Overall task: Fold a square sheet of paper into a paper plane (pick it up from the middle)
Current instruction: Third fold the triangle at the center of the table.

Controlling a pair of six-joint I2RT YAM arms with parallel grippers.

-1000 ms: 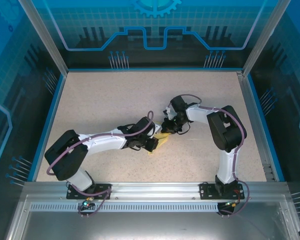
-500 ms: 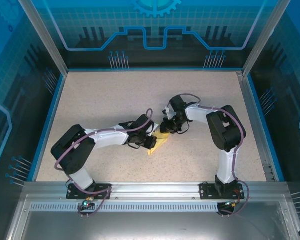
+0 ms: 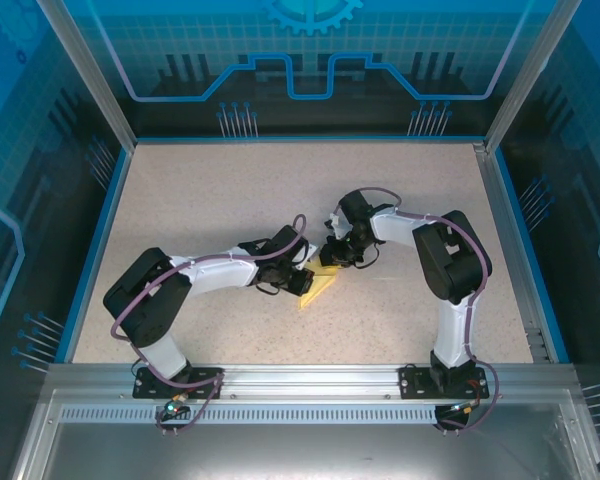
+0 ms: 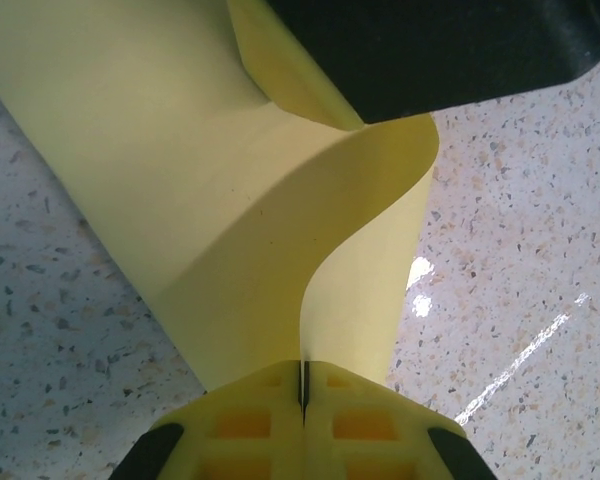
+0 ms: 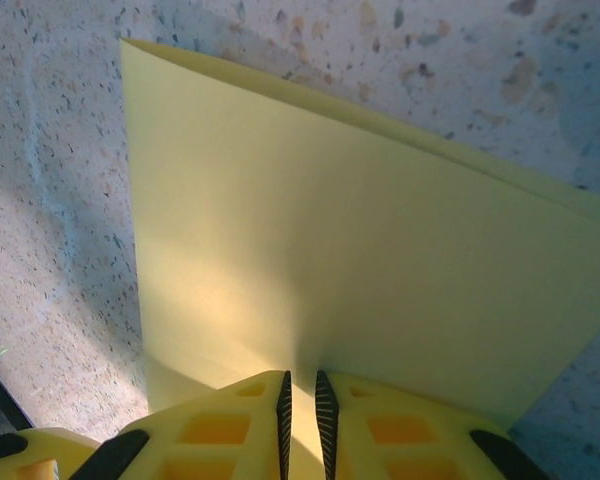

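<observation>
Early stage: paper [image 3: 320, 288] lies mid table [image 3: 180, 200], folded over and curled, no plane yet; left gripper [image 4: 302, 390] pinches its edge, right gripper [image 5: 302, 385] nearly closed on it, grip unclear; most folds remain.

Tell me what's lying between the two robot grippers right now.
The thin pale-yellow square sheet of paper, curled, spans from the left gripper to the right gripper; the top view and left wrist view both show it.
</observation>
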